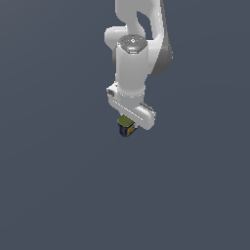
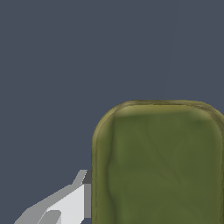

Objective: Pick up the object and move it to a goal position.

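Claw closed on the object, just above the middle of my exterior view.

From the wrist camera I see the object's olive-green top filling the lower right of the frame, with one pale finger touching its edge at lower left. Around it I see only plain grey-blue worktop; the white arm comes down from the top centre.

one arm, one pincer, one block
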Robot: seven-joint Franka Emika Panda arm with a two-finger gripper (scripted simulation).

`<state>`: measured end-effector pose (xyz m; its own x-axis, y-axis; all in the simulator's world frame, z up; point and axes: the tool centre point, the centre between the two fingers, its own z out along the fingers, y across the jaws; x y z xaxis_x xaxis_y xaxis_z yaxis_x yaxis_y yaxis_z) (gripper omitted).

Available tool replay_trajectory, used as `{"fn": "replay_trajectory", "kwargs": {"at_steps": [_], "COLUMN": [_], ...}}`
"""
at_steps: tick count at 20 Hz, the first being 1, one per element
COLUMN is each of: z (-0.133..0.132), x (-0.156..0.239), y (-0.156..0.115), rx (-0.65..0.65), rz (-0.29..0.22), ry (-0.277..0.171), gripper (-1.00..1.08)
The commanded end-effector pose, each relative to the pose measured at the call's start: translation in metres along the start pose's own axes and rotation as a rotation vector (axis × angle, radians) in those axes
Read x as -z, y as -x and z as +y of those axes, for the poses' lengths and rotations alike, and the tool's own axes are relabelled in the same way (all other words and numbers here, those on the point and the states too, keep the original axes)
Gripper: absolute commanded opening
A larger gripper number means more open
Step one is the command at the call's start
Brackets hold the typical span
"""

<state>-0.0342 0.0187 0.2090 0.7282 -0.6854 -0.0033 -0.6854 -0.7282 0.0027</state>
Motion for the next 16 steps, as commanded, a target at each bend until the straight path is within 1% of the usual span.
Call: {"fn": "replay_trajectory", "kwargs": {"at_steps": [1, 16], "z": [0.003, 0.018], "x": [0.033, 0.199], "y": [0.002, 0.013], "rx": [0.0, -0.001], "rz": [0.003, 0.004], "ry": [-0.003, -0.002], "gripper": [-1.0, -1.0]}}
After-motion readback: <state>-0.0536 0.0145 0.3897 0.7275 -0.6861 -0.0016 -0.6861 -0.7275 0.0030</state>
